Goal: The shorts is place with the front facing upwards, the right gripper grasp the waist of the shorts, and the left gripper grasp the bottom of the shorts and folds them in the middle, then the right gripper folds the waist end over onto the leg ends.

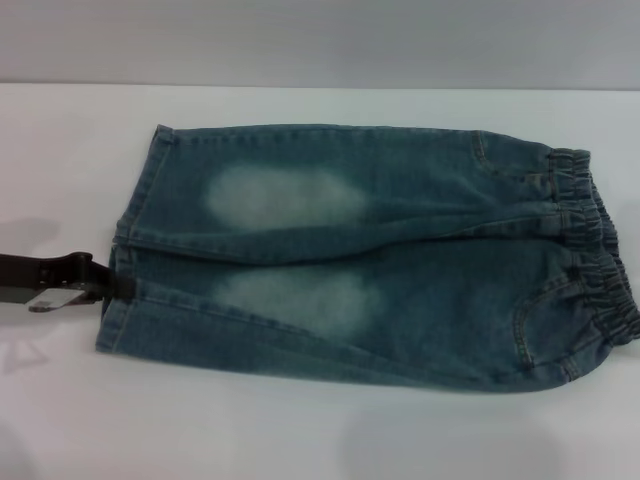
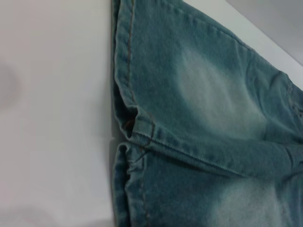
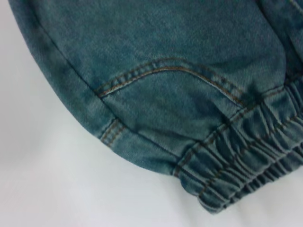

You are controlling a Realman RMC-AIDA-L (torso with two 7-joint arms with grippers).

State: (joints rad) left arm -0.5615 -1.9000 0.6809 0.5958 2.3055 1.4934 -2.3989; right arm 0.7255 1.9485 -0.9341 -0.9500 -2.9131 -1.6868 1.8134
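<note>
The blue-green denim shorts (image 1: 420, 270) lie flat, front up, across the white table. Two pale faded ovals show on the legs. The waist (image 1: 600, 250), ruffled and elastic, is at the right end. The bottom of the shorts (image 1: 122, 240), with its flat stitched hems, is at the left end. My left gripper (image 1: 108, 284) reaches in low from the left and meets the hem of the nearer leg. The left wrist view shows those leg ends (image 2: 124, 94) close up, and the right wrist view shows the waist (image 3: 236, 161) and a pocket seam (image 3: 165, 66). The right gripper is out of view.
The white table (image 1: 300, 430) runs bare in front of the shorts and to their left. A grey wall (image 1: 320, 40) stands behind the table's far edge. The waistband lies close to the head view's right border.
</note>
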